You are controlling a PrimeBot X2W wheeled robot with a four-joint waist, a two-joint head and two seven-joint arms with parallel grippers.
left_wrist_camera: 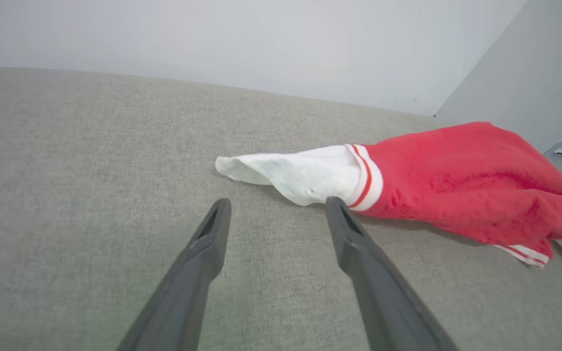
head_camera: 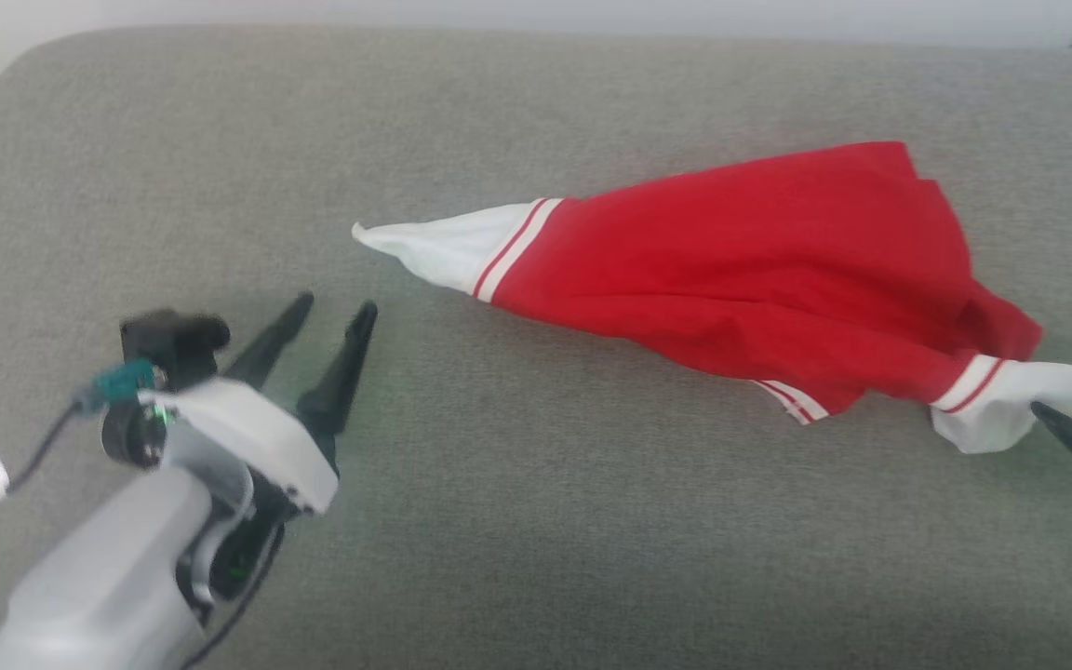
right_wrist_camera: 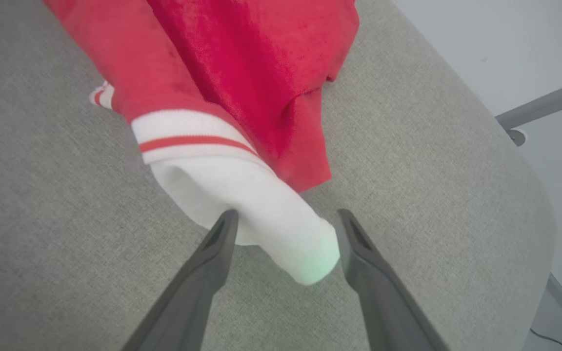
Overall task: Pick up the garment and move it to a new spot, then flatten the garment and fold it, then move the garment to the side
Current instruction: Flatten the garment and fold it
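Crumpled red-and-white garment [head_camera: 759, 270] on cushion

Offering free passage over the bare grey cushion [head_camera: 536, 521] around and ahead of the left gripper [head_camera: 336, 304], up to the garment [head_camera: 741, 270] lying across the middle. Filling the gap between the spread fingers of the right gripper [right_wrist_camera: 287, 217] with the garment's white end.

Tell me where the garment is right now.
In the head view the garment lies on the grey cushion, right of centre; one white end sits between the fingers of the open right gripper, the other points toward the left gripper.
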